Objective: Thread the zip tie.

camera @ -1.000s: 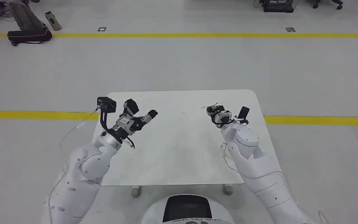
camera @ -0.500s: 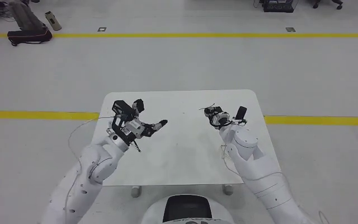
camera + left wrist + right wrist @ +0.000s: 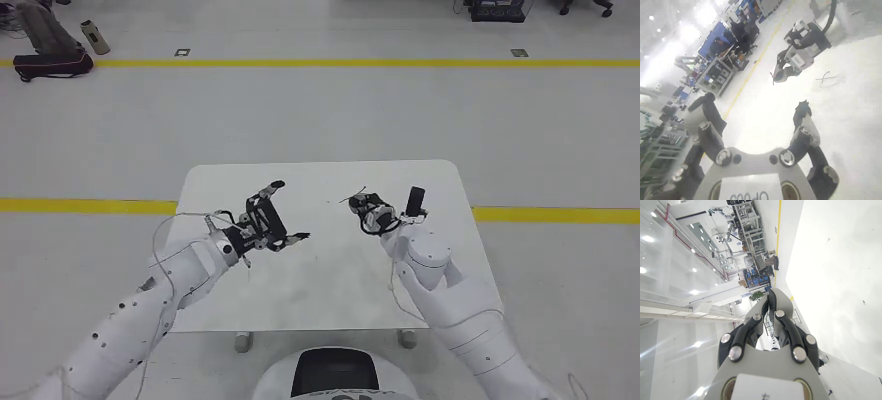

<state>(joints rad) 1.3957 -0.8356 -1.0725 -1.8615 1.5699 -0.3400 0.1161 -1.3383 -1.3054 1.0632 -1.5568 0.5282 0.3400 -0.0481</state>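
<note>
The left gripper [image 3: 290,211] swung in from the left edge of the table [image 3: 330,290] toward its middle, the forearm tilting flatter behind it. Its wrist rolled on the way, so the spread fingertips ended one farther and one nearer, opening toward the right. The right gripper [image 3: 360,208] slid a little to the left, carrying with it the thin zip tie [image 3: 350,196] pinched in its closed fingers. The gap between the two grippers narrowed from wide apart to near each other.
</note>
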